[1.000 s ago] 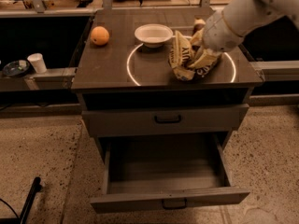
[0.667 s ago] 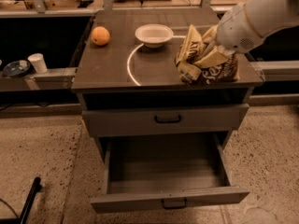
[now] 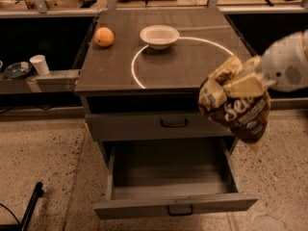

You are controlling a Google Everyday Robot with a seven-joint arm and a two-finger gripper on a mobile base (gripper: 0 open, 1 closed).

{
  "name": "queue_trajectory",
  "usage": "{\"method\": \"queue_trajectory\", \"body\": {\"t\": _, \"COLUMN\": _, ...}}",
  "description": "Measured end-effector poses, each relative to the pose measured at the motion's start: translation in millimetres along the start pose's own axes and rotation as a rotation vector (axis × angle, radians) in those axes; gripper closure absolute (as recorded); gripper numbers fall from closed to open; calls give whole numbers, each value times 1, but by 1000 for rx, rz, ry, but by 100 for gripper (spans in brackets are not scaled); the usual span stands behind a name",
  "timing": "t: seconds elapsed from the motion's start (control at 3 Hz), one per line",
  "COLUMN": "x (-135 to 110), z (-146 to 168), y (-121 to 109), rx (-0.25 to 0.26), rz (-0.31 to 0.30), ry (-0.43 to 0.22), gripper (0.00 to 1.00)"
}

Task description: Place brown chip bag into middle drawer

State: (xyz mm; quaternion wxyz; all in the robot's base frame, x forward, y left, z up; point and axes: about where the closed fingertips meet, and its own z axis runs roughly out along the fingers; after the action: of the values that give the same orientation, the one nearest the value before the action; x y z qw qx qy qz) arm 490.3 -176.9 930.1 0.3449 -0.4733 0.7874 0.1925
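Observation:
The brown chip bag (image 3: 237, 104) hangs in the air at the right, off the counter's front right corner and above the right side of the open drawer. My gripper (image 3: 250, 83) is shut on the bag's cream-yellow top, with the white arm reaching in from the right edge. The middle drawer (image 3: 173, 179) is pulled out below the closed upper drawer (image 3: 159, 125). Its inside shows nothing in it. Its black bar handle (image 3: 180, 210) faces the front.
A white bowl (image 3: 159, 35) and an orange fruit (image 3: 104, 36) sit on the dark counter top (image 3: 120, 66), which has a white ring marked on it. A white cup (image 3: 39, 64) stands on a shelf at left. A black pole (image 3: 29, 208) lies at the lower left.
The gripper has lifted the chip bag off the counter and carried it right and forward, past the counter's edge and down toward the open drawer.

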Motion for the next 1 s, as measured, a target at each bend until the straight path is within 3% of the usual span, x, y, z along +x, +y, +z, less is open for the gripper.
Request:
{"method": "queue_trajectory", "body": {"t": 0.33, "x": 57, "z": 51, "y": 9, "rx": -95, "rz": 235, "ry": -185, "gripper": 100}}
{"method": "queue_trajectory", "body": {"t": 0.67, "x": 56, "z": 46, "y": 6, "rx": -88, "rz": 305, "ry": -311, "gripper": 100}}
{"method": "queue_trajectory", "body": {"t": 1.0, "x": 56, "z": 49, "y": 6, "rx": -95, "rz": 309, "ry": -324, "gripper": 100}}
